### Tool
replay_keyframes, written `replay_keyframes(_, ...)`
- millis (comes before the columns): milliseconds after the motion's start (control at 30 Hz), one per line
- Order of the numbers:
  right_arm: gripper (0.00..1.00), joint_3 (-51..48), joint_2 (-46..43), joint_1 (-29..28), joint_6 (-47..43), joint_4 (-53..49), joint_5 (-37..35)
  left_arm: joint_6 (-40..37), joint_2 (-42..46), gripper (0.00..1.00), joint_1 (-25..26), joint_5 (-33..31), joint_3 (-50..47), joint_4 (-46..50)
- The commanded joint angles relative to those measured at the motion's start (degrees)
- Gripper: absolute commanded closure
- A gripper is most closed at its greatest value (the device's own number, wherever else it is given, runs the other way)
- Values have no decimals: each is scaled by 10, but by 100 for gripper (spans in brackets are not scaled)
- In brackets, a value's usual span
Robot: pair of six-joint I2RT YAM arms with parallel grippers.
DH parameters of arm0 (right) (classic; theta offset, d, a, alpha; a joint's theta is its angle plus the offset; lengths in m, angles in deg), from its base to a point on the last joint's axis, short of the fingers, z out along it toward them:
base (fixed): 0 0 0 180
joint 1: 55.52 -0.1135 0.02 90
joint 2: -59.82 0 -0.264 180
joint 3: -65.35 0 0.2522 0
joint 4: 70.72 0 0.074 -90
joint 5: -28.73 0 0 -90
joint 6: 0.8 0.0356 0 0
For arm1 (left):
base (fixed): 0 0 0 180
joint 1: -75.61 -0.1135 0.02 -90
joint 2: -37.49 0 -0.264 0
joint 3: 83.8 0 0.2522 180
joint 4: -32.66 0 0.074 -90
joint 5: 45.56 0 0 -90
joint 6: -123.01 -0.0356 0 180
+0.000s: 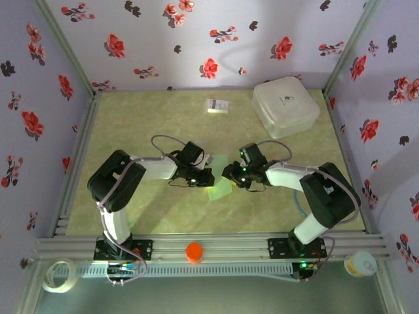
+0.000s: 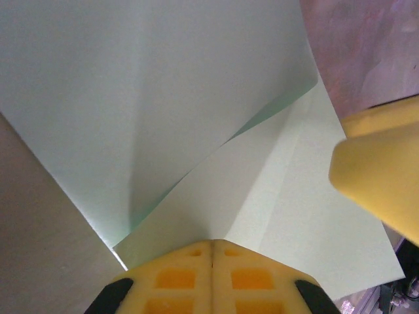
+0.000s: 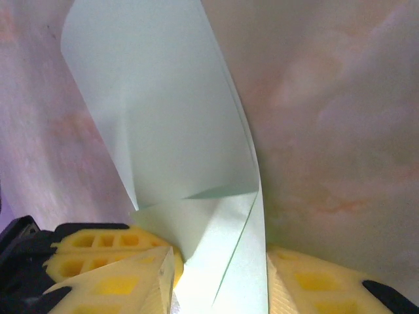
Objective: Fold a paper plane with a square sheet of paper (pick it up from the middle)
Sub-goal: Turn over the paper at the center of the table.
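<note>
Jaws of the left gripper (image 2: 213,255) are pressed flat together, pressing down on the pale green sheet of paper (image 2: 150,98). The right gripper (image 3: 219,291) has its yellow fingers (image 3: 327,284) spread apart; the thin sheet passes loosely through the gap and they are not closed on it. Away from these jaws the paper spreads wide, with one flap folded over on a diagonal and a soft crease running up the middle. Seen from above, the two grippers face each other near the middle of the green marbled table (image 1: 131,124), with the paper between them. Well behind them, near the back wall, a white rounded box (image 1: 286,106) sits with a small white card (image 1: 217,105) to its left.
</note>
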Motion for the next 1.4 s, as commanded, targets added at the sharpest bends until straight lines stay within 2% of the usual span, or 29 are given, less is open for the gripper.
replay_keyframes(0,61,9,13,8,-10,18,14,-4,-15,95,-3,-2,-4,18)
replay_keyframes(667,82,-40,34,32,9,125,53,-3,-10,95,-3,1,0,20)
replay_keyframes(1000,85,-42,43,34,9,140,58,0,-3,94,-2,4,5,20)
replay_keyframes(1367,98,-46,4,34,-1,136,47,4,64,89,-3,-6,1,17)
